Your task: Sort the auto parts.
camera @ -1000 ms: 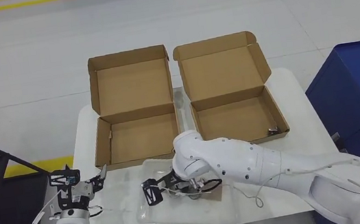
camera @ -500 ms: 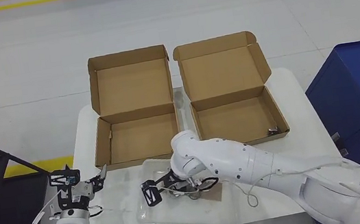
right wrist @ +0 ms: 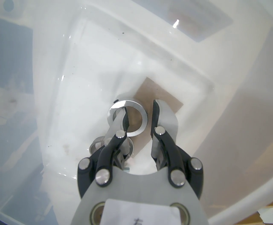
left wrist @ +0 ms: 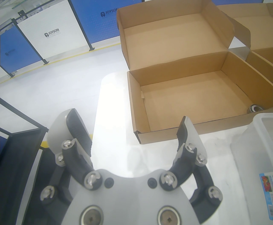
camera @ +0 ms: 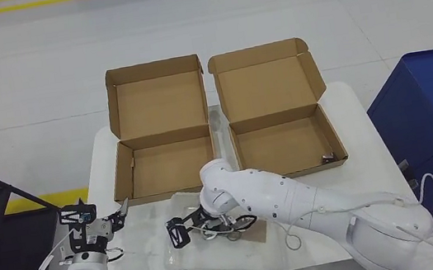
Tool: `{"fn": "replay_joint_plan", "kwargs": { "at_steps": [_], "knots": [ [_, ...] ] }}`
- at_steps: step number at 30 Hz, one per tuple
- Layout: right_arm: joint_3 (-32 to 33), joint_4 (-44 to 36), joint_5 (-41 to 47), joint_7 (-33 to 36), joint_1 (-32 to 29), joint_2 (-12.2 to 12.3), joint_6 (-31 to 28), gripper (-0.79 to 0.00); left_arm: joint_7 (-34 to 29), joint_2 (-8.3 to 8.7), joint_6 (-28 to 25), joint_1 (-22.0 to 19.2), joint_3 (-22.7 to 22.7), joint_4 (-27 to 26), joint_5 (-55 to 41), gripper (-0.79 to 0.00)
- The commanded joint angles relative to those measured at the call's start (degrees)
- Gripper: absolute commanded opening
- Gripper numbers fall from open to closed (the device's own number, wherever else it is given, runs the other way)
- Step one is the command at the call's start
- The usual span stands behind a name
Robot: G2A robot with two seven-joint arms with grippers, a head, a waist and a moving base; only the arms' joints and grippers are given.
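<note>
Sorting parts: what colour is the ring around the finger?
Shiny silver ring; clearest in right wrist view.

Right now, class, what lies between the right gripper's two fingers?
The wall of the metal ring, in the right wrist view: one finger of the right gripper sits inside it, the other outside.

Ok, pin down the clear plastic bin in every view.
Top view: clear plastic bin, robot-side of the left cardboard box.
Left wrist view: its corner, beside that box.
Right wrist view: its floor and walls around the right gripper.
Shared landmark: the right gripper, inside the bin in the top view too.
</note>
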Motion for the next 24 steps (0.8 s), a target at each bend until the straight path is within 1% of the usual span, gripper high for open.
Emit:
{"fn": "replay_joint_plan", "kwargs": {
  "at_steps": [1, 7, 10, 12, 14, 16, 19, 24],
  "knots": [
    [-0.01, 0.81, 0.01, 0.19, -0.03, -0.46, 0.18, -0.785, 0.0, 0.0, 0.0, 0.0, 0.0, 0.0, 0.0, 0.0],
    [-0.01, 2.19, 0.4, 0.07, -0.06, -1.65, 0.06, -0.785, 0.0, 0.0, 0.0, 0.0, 0.0, 0.0, 0.0, 0.0],
    [-0.01, 2.32, 2.97, -2.81, 0.53, -1.54, -2.82, -0.785, 0.0, 0.0, 0.0, 0.0, 0.0, 0.0, 0.0, 0.0],
    [-0.01, 1.74, 3.75, -4.3, 1.12, -0.97, -4.31, -0.785, 0.0, 0.0, 0.0, 0.0, 0.0, 0.0, 0.0, 0.0],
    [-0.01, 0.78, 5.84, -6.6, 1.66, 0.1, -6.61, -0.785, 0.0, 0.0, 0.0, 0.0, 0.0, 0.0, 0.0, 0.0],
    [-0.01, -0.16, 7.8, -7.96, 2.53, 1.64, -7.96, -0.785, 0.0, 0.0, 0.0, 0.0, 0.0, 0.0, 0.0, 0.0],
    [0.02, -2.22, 13.18, -8.49, 3.76, 4.47, -8.48, -0.785, 0.0, 0.0, 0.0, 0.0, 0.0, 0.0, 0.0, 0.0],
    [0.02, -2.22, 13.18, -8.49, 3.76, 4.47, -8.48, -0.785, 0.0, 0.0, 0.0, 0.0, 0.0, 0.0, 0.0, 0.0]
  ]
}}
